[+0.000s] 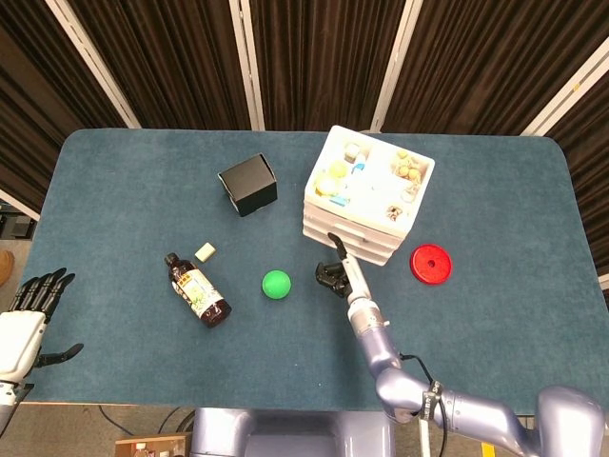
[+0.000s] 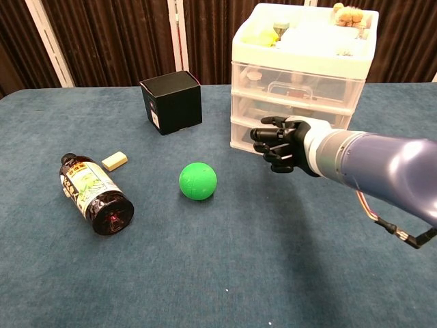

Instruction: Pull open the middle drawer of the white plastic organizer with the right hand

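The white plastic organizer (image 1: pixel 364 195) stands right of the table's middle, three drawers stacked under a top tray of small items. In the chest view all drawers of the organizer (image 2: pixel 300 61) sit pushed in; the top drawer (image 2: pixel 290 111) shows its front handle. My right hand (image 2: pixel 281 144) hovers just in front of the lower drawers, fingers part bent and apart, holding nothing. From above, the right hand (image 1: pixel 333 270) sits at the organizer's front left corner, one finger reaching toward it. My left hand (image 1: pixel 31 307) hovers at the far left edge, fingers spread.
A green ball (image 2: pixel 198 180) lies left of my right hand. A black box (image 2: pixel 172 101) stands behind it. A dark bottle (image 2: pixel 92 193) lies on its side beside a small beige block (image 2: pixel 115 161). A red disc (image 1: pixel 429 263) sits right of the organizer.
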Motion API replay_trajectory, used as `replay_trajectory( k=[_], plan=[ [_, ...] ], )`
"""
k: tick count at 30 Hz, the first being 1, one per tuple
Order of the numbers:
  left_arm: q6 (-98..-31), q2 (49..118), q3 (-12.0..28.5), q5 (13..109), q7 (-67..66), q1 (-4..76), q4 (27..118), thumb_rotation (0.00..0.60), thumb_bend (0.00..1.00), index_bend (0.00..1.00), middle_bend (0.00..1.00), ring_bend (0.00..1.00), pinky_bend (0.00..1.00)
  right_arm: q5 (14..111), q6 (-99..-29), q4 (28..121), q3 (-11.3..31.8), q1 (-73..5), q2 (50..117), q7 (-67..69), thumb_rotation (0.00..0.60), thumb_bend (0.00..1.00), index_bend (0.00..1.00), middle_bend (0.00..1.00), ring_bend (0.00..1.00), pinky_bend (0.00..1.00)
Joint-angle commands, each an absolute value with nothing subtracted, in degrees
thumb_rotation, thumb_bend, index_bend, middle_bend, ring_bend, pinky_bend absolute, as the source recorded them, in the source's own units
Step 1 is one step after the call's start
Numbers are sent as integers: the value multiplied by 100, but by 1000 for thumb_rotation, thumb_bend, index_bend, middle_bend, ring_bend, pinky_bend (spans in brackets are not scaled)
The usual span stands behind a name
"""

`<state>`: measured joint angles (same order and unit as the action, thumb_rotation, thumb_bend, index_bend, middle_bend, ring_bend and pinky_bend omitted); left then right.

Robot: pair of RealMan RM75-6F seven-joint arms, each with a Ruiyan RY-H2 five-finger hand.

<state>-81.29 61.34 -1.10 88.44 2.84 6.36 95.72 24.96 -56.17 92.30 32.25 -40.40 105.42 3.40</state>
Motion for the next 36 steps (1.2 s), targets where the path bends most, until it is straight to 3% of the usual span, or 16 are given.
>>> replay_trajectory(
  k=[1, 22, 36],
  plan=[
    [-8126, 6132, -113, 8846, 288, 637, 9574, 600, 9, 0, 0, 0, 0, 2472, -5664, 9200, 3259, -4018, 10599, 442, 600, 676, 0, 858, 879, 969],
    [-8153, 6111, -126, 8908, 331, 637, 9573, 600, 8, 0, 0, 0, 0, 2677, -5908, 9127, 3343, -3748, 10950, 1146, 600, 676, 0, 848, 870, 957],
    [-8111, 6103, -130, 8868, 361, 642, 9592, 600, 9, 0, 0, 0, 0, 2676, -5710, 8811, 3674, -3810, 11098, 1474, 600, 681, 0, 845, 869, 953]
  ],
)
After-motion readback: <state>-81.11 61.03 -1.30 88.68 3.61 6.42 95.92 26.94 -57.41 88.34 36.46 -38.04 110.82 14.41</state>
